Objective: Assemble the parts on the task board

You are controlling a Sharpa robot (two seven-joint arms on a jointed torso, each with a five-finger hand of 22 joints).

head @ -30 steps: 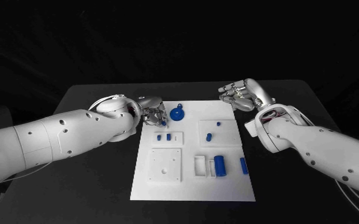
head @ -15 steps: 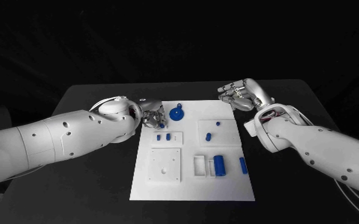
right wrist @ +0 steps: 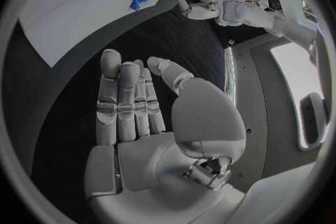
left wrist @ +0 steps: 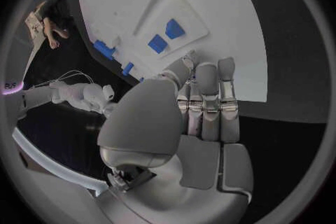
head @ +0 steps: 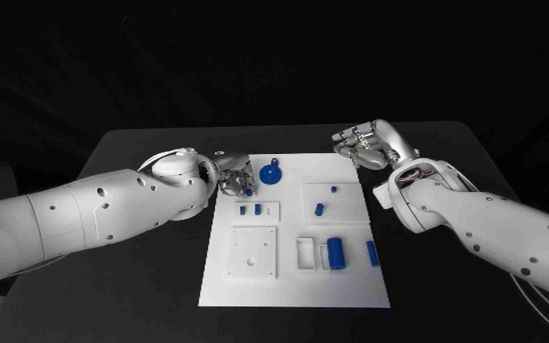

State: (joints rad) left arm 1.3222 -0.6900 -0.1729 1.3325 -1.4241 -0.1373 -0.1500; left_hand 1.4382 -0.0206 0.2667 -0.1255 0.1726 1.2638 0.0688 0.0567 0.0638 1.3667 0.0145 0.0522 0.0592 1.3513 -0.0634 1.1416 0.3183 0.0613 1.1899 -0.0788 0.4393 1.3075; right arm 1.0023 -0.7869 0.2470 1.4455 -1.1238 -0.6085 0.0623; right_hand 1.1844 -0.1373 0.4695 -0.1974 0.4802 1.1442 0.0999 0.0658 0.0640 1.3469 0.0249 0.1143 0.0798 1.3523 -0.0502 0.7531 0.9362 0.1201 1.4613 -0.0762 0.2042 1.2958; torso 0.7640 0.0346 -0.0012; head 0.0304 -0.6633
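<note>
White task board (head: pixel 295 279) lies mid-worktop (head: pixel 149 295), blue parts scattered on it. Left hand (head: pixel 235 175) at board's far left edge, fingertips down on small blue part (head: pixel 248 191) just beside round blue disc (head: pixel 270 174); whether it grips part, cannot tell. Right hand (head: pixel 368 146) hovers off board's far right corner, fingers spread, holding nothing. Blue cylinder (head: pixel 336 252) lies near board's front, well apart from both hands.

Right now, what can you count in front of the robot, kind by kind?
Blue parts: 8
White task board: 1
Silver hands: 2, the left hand and the right hand
Total: 11
</note>
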